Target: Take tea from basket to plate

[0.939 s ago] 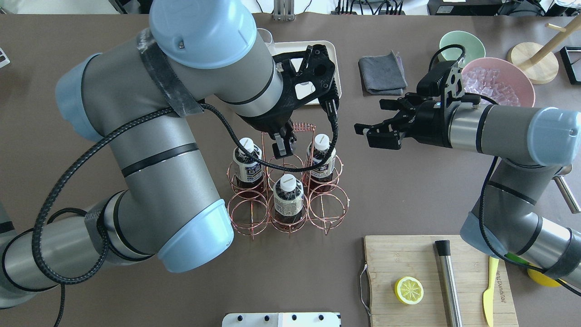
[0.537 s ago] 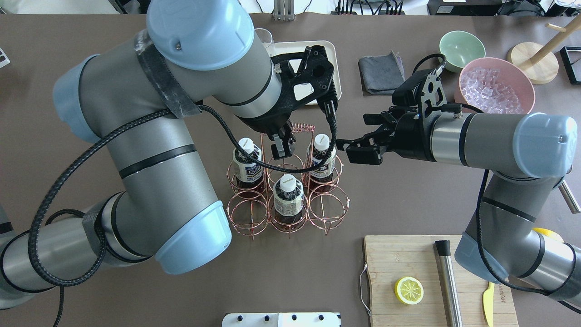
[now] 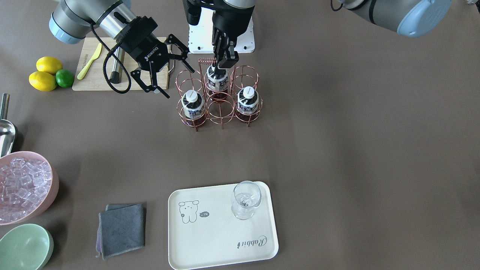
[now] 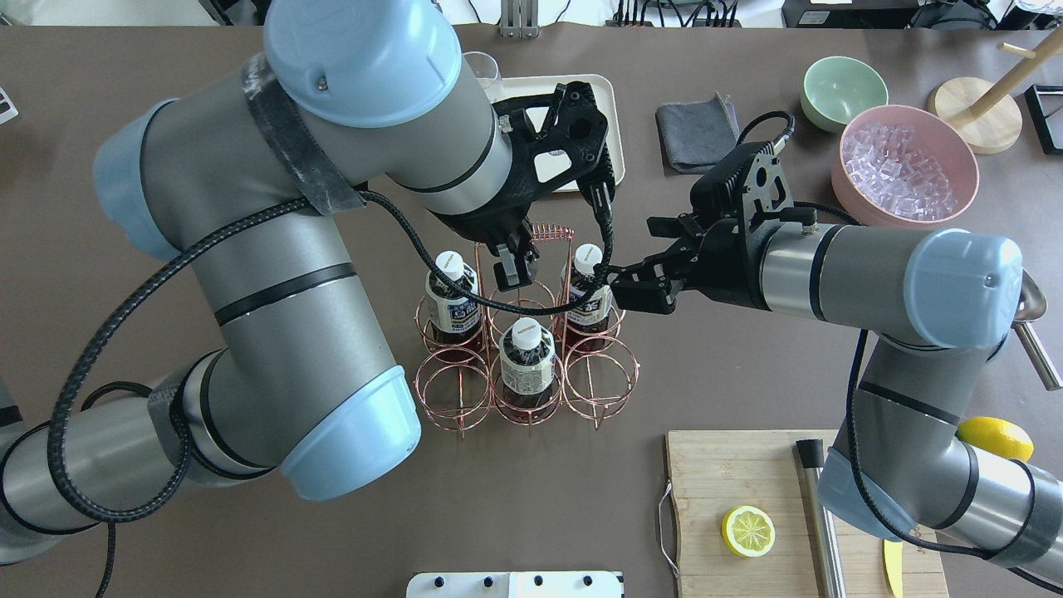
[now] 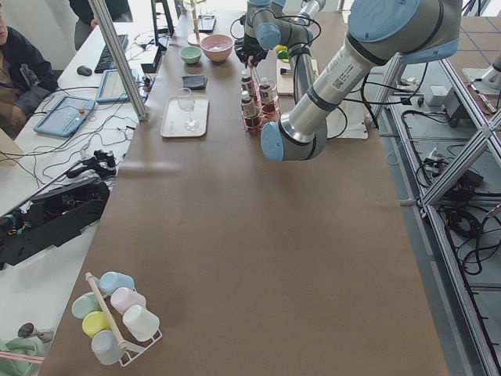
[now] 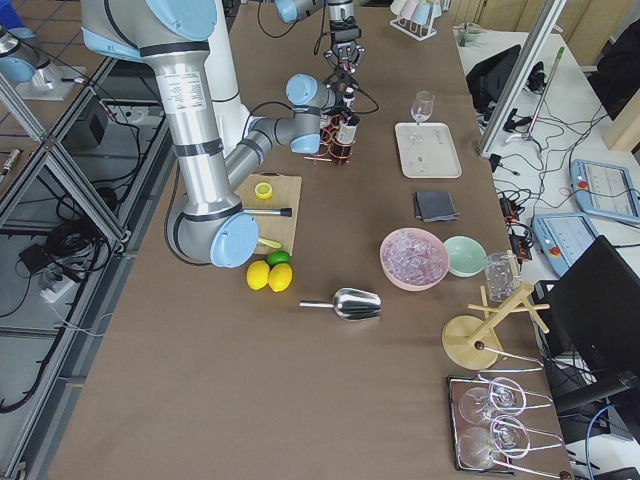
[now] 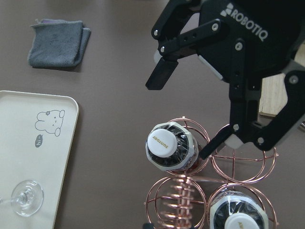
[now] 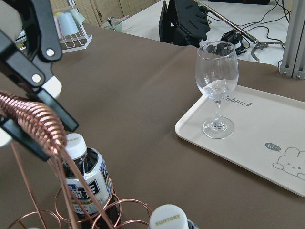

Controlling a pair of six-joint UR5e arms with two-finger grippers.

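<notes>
Holds the right gripper (image 4: 633, 284), jaws wide apart, just right of the tea (image 4: 588, 260), upper-right cell of the basket (image 4: 551, 232), mid-frame overhead. Pins the basket's handle with the left gripper (image 4: 511, 270), clamped shut. Shows the plate (image 3: 210, 240) at lower centre of the front view, wine glass (image 3: 245, 200) on it. Risks hooking a ring wire if closing low or off-centre, dragging the basket; risks a slip from a shallow grip, or clipping the wine glass at set-down.
</notes>
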